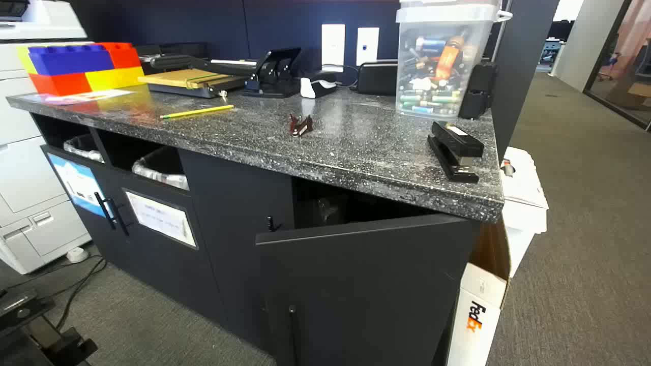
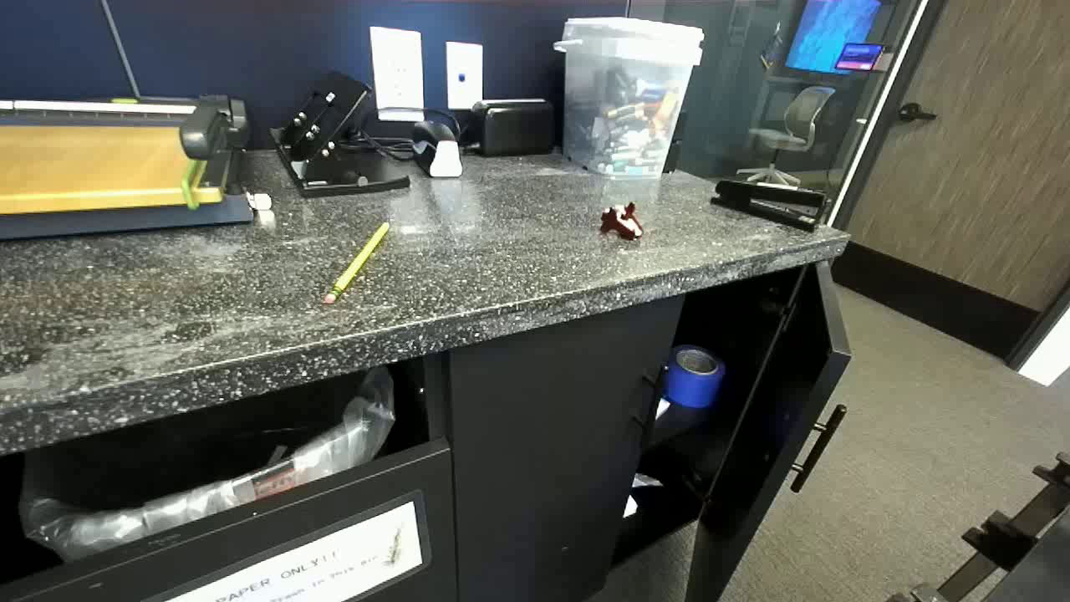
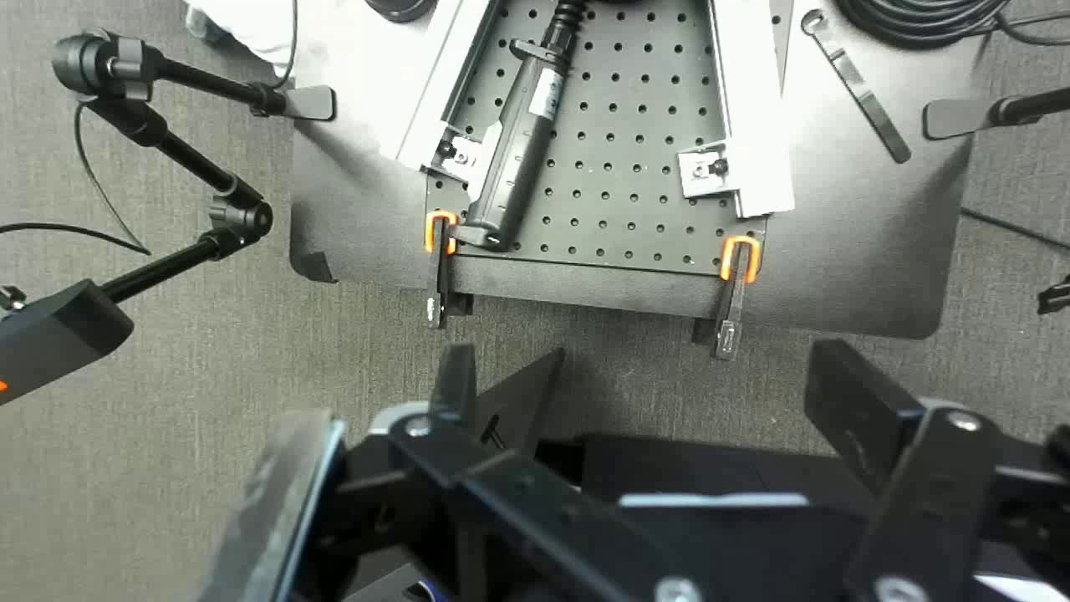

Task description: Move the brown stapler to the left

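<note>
Brown stapler (image 1: 303, 127), glossy and angular, sits on the speckled countertop (image 1: 351, 145) in both exterior views, between the slim yellow pencil (image 1: 197, 112) and the chunky black stapler (image 1: 460, 145). Over to the wrist view, and there's the gripper (image 3: 650, 380), fingers (image 3: 454, 389) spread wide, textured carpet (image 3: 150, 468) and a holed plate (image 3: 619, 150) beyond! Studded plastic blocks (image 1: 74, 61) show only in an exterior view; a round blue tape roll (image 2: 694, 386), near the open cupboard door (image 2: 773, 418), only in an exterior view.

The reddish-brown stapler (image 1: 301, 126) rests on the countertop (image 1: 361, 145).
</note>
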Motion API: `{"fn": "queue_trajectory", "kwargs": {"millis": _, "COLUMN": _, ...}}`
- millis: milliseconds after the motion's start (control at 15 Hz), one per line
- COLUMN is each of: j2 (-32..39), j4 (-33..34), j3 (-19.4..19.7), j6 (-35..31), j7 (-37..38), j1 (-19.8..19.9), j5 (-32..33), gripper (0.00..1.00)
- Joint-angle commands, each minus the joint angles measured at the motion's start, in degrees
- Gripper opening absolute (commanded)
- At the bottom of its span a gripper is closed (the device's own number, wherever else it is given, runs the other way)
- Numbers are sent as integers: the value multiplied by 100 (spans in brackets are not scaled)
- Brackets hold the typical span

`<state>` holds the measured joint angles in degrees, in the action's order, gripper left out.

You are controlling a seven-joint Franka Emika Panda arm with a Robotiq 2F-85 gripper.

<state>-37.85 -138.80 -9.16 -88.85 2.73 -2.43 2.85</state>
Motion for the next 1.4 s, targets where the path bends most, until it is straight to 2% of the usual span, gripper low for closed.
{"fn": "queue_trajectory", "kwargs": {"millis": 0, "j2": 15, "j4": 14, "j3": 91, "j6": 12, "j7": 59, "j1": -120, "j5": 46, "gripper": 100}}
{"fn": "queue_trajectory", "kwargs": {"millis": 667, "j2": 10, "j4": 15, "j3": 91, "j6": 12, "j7": 59, "j1": -120, "j5": 46, "gripper": 100}}
{"fn": "queue_trajectory", "kwargs": {"millis": 800, "j2": 514, "j4": 455, "j3": -8, "j6": -54, "j7": 250, "j1": -65, "j5": 34, "gripper": 100}}
{"fn": "queue_trajectory", "kwargs": {"millis": 933, "j2": 1352, "j4": 1019, "j3": -13, "j6": -341, "j7": 504, "j1": 44, "j5": -86, "gripper": 100}}
{"fn": "queue_trajectory", "kwargs": {"millis": 1333, "j2": 3270, "j4": 2201, "j3": 61, "j6": -1773, "j7": 907, "j1": 86, "j5": 260, "gripper": 100}}
